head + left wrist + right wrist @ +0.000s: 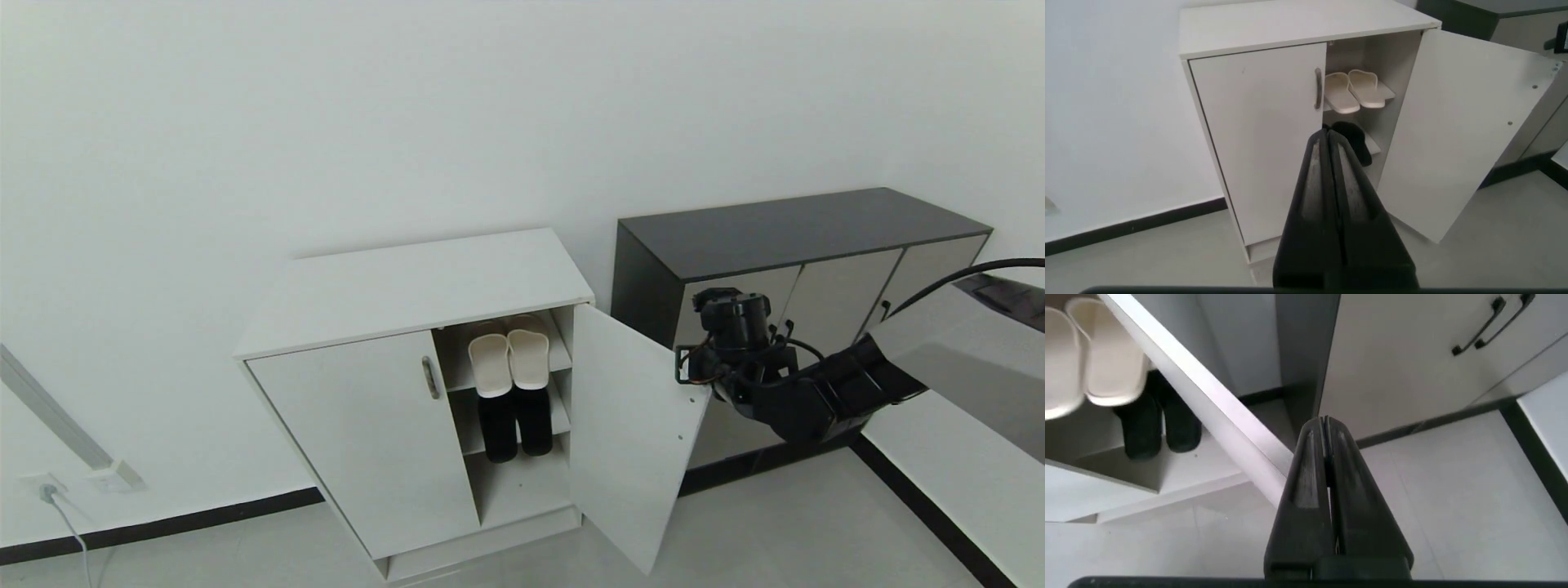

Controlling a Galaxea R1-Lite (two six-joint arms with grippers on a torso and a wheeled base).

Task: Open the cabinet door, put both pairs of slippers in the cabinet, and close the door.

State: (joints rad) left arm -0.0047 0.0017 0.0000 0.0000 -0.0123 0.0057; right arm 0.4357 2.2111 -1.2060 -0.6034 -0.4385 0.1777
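The white cabinet (pixel 424 286) stands against the wall, its left door (pixel 367 441) closed and its right door (pixel 629 433) swung wide open. Inside, a white pair of slippers (pixel 510 359) lies on the upper shelf. A black pair of slippers (pixel 514 425) lies on the shelf below. My right gripper (pixel 690 376) is shut and empty, at the outer face of the open door near its free edge (pixel 1208 400). My left gripper (pixel 1328 135) is shut on nothing, held back in front of the cabinet and pointing at the gap beside the closed door (pixel 1257 131).
A dark-topped sideboard (pixel 784 229) with grey doors (pixel 1413 359) stands just right of the cabinet, behind the open door. A white wall (pixel 963 457) runs along the right. A wall socket with a cable (pixel 45 490) is at the far left. Bare floor (pixel 775 539) lies in front.
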